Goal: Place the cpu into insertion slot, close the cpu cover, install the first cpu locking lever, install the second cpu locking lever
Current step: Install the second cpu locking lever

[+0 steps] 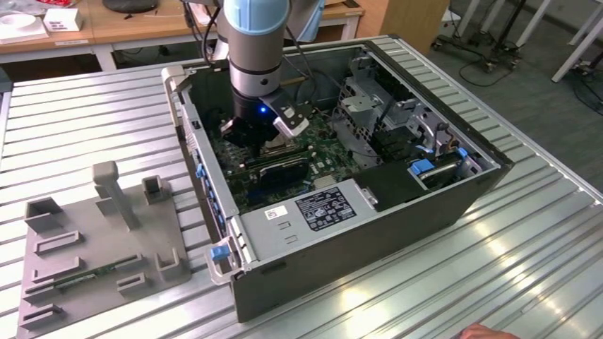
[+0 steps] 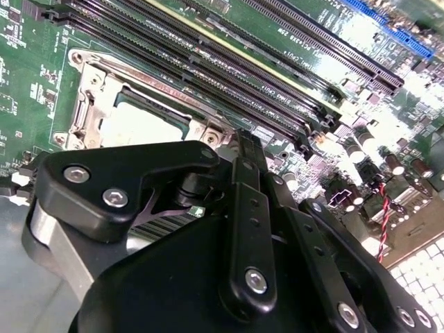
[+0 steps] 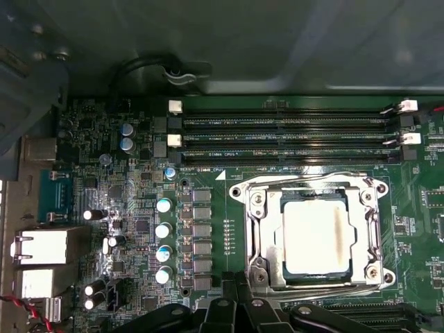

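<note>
The cpu (image 3: 312, 236) lies flat in its socket on the green motherboard, its pale metal top showing through the open centre of the cpu cover (image 3: 258, 229). The cover lies down flat around the chip. A thin locking lever rod (image 3: 312, 179) runs along the socket's edge nearest the memory slots. The black gripper (image 3: 236, 277) stands at the socket's opposite edge with its fingertips together and nothing visible between them. In the second wrist view the gripper (image 2: 250, 142) points at the socket's corner beside the cpu (image 2: 142, 125) and cover (image 2: 94, 97). In the exterior view the gripper (image 1: 267, 145) reaches down into the open case.
Memory slots (image 3: 284, 139) run alongside the socket, and capacitors (image 3: 164, 229) stand on its other side. The case walls (image 1: 203, 191) and a drive cage (image 1: 377, 120) close in around the arm. A grey fixture tray (image 1: 94, 240) sits on the slatted table. A hand (image 1: 485, 332) shows at the frame's bottom edge.
</note>
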`<control>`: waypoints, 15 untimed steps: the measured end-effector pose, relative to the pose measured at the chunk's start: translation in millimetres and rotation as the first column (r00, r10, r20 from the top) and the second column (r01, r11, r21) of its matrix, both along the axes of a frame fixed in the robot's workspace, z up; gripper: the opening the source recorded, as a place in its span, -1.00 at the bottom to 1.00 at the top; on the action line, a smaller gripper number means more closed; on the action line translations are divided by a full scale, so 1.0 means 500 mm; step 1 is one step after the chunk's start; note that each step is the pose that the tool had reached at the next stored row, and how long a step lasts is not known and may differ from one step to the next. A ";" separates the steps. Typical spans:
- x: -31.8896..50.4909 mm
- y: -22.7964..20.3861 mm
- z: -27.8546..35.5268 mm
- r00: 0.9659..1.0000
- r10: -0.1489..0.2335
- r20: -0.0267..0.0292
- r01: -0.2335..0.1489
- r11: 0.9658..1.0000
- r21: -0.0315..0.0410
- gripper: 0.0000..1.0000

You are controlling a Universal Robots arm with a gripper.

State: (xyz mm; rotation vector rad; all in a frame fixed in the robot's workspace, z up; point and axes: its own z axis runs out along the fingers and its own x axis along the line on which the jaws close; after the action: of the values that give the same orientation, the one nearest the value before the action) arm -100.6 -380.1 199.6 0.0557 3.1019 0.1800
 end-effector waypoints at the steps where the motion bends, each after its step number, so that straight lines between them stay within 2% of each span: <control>1: 0.000 -0.0001 0.000 1.000 0.000 0.000 0.000 1.000 0.000 -0.79; 9: 0.000 0.0000 0.000 1.000 0.000 0.000 0.000 1.000 0.000 -0.79; 15: 0.002 -0.0001 0.012 1.000 -0.001 0.000 0.001 1.000 0.000 -0.79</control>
State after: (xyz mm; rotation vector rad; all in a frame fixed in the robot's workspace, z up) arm -99.7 -380.2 205.4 0.0569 3.1018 0.1802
